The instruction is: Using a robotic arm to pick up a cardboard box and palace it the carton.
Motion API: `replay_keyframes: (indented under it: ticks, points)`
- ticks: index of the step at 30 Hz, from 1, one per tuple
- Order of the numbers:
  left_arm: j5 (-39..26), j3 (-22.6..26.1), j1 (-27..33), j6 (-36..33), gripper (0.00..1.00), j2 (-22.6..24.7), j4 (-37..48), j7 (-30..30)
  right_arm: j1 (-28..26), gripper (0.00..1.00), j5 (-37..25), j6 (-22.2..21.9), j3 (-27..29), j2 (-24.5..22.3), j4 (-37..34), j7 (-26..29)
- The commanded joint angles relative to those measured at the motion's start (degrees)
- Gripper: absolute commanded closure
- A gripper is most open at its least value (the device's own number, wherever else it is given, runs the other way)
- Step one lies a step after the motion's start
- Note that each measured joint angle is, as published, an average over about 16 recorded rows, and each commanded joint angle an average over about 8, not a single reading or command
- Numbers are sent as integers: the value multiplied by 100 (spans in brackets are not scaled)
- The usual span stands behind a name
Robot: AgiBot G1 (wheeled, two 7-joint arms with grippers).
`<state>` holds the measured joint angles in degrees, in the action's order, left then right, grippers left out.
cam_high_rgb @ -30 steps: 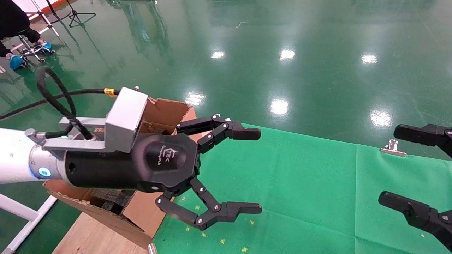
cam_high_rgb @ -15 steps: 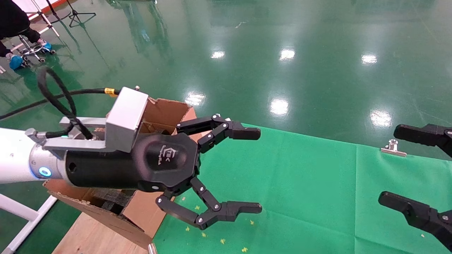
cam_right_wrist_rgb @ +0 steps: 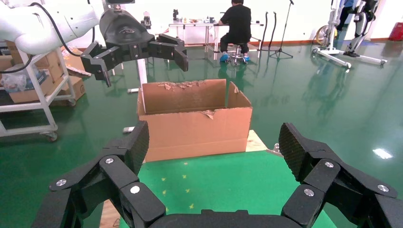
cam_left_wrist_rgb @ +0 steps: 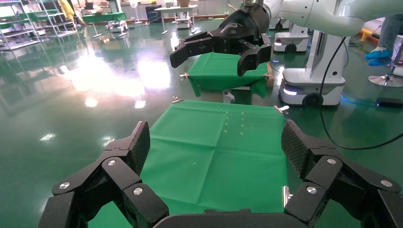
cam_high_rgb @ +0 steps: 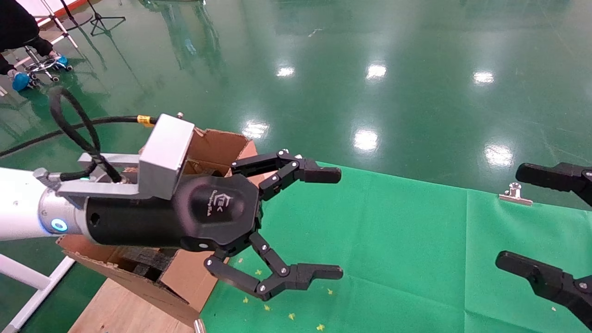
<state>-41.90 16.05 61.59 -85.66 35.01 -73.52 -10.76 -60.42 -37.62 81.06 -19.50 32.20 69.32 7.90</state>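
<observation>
The small cardboard box is not in view in any frame. My left gripper (cam_high_rgb: pixel 330 224), on the white arm with the grey camera block, is open and empty, held in the air over the left end of the green cloth (cam_high_rgb: pixel 393 259), just right of the carton (cam_high_rgb: pixel 212 148). It also shows in the right wrist view (cam_right_wrist_rgb: pixel 142 59), above the carton (cam_right_wrist_rgb: pixel 195 128). The carton stands open with torn flaps and black foam (cam_high_rgb: pixel 143 261) inside. My right gripper (cam_high_rgb: pixel 532 219) is open and empty at the right edge, above the cloth.
The cloth is held by metal clips (cam_high_rgb: pixel 514 194) at its edges. The carton rests on a wooden board (cam_high_rgb: pixel 115 310). A white frame (cam_high_rgb: pixel 27 282) stands left of it. A seated person (cam_right_wrist_rgb: pixel 237 23), tables and other robots (cam_left_wrist_rgb: pixel 313 57) stand farther off on the green floor.
</observation>
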Motion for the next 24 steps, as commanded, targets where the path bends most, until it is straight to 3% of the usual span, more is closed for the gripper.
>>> replay_keyframes:
  ticks: [1,24]
  points:
    - [-1,0,1,0,0,0,1,0,0,0,0,0,0,0,0,0]
    - [-2,0,2,0,0,0,1,0,0,0,0,0,0,0,0,0]
